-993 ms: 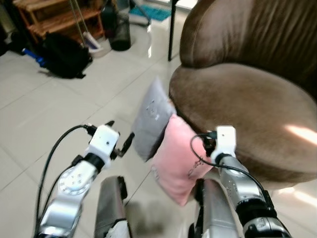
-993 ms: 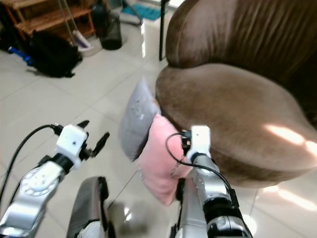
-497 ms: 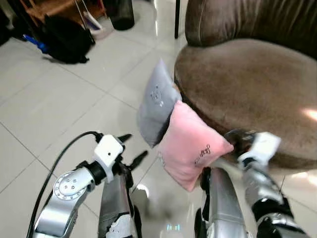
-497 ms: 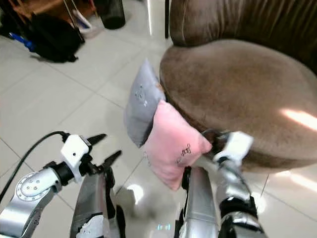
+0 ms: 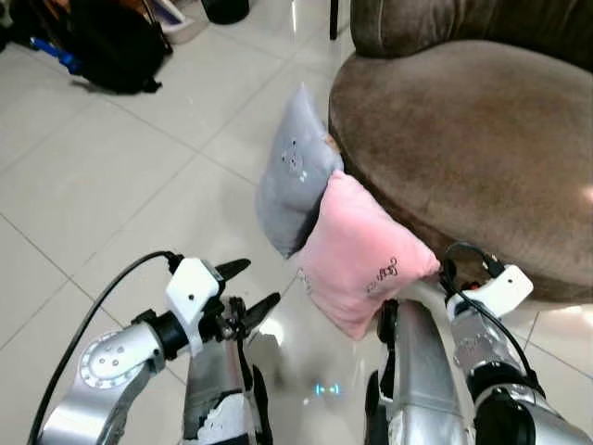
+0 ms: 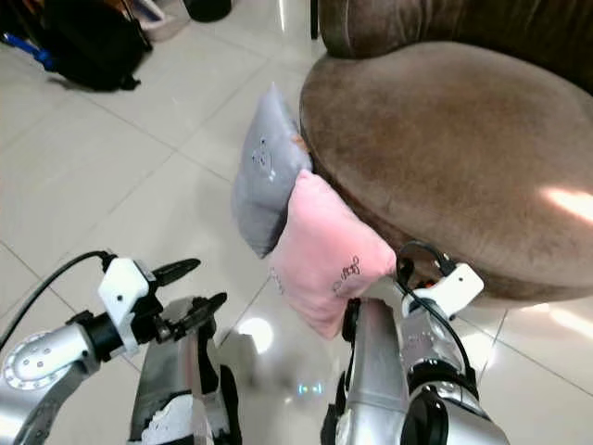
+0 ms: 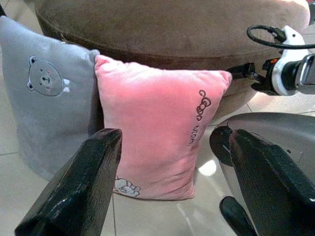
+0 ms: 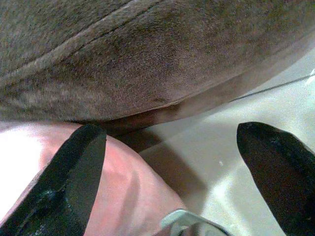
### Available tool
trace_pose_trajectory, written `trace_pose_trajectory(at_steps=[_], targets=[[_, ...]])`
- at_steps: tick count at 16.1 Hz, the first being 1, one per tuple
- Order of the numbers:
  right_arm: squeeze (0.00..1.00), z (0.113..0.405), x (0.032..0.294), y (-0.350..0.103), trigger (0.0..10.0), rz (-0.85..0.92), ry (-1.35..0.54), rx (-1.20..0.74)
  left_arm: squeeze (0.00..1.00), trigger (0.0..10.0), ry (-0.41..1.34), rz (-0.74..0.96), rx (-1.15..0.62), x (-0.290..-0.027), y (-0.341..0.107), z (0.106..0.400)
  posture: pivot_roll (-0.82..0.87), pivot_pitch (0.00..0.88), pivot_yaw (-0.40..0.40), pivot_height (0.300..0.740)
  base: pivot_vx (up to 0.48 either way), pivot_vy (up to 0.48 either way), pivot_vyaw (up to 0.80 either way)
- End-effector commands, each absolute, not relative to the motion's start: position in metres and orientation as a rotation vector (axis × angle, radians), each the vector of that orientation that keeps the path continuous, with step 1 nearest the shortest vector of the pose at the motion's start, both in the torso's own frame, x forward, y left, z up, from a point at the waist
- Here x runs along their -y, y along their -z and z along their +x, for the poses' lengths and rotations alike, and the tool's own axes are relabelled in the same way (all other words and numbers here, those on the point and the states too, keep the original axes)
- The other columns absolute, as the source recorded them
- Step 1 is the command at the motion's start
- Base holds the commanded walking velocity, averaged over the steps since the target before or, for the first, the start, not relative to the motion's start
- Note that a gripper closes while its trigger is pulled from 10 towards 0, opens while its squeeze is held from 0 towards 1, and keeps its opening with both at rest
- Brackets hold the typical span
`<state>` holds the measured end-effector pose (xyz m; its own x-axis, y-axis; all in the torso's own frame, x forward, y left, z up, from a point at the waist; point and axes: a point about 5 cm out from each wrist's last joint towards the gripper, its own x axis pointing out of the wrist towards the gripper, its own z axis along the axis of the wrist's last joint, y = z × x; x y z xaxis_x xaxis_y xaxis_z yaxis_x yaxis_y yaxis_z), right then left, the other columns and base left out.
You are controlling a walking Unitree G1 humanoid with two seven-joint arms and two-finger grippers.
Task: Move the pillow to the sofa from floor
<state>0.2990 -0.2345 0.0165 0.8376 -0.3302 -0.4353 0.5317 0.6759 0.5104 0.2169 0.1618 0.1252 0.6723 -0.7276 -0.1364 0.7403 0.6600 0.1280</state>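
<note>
A pink pillow (image 5: 359, 260) stands on the tiled floor, leaning against the front of the brown sofa (image 5: 473, 139). A grey pillow (image 5: 296, 176) with a bear face leans beside it, partly behind it. My left gripper (image 5: 257, 284) is open, low and to the left of the pink pillow, apart from it; in the left wrist view the pink pillow (image 7: 157, 123) lies ahead between the fingers (image 7: 78, 191). My right gripper (image 5: 444, 272) is open at the pillow's right corner, under the sofa's edge, and its fingers (image 8: 69, 187) frame the pink pillow (image 8: 123, 196) and the sofa (image 8: 147, 59).
A black backpack (image 5: 111, 56) lies on the floor at the far left. My own legs (image 5: 218, 389) fill the lower middle of the eye views. Open tiled floor (image 5: 120, 185) spreads to the left of the pillows.
The camera has tilted down and come closer. My right gripper moved from in front of the pink pillow down to its right corner. My left gripper has dropped lower.
</note>
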Motion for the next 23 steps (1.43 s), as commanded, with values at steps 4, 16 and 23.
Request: trace_pose_trajectory(at_steps=[4, 16, 23], targets=[[1.0, 0.301, 0.226, -0.014, 10.0, 0.774, 0.475, -0.308, 0.0, 10.0, 0.83, 0.18, -0.108, -0.166, -0.125, 0.21, 0.18, 0.32, 0.067, 0.519, 0.0, 0.0, 0.0], [0.0, 0.314, 0.186, -0.021, 10.0, 0.836, 0.216, -0.303, 0.0, 10.0, 0.827, 0.17, -0.107, -0.159, -0.128, 0.21, 0.17, 0.319, 0.061, 0.519, 0.0, 0.0, 0.0], [0.0, 0.315, 0.182, -0.023, 10.0, 0.813, 0.152, -0.292, 0.0, 10.0, 0.812, 0.168, -0.098, -0.157, -0.129, 0.213, 0.17, 0.317, 0.06, 0.519, 0.0, 0.0, 0.0]])
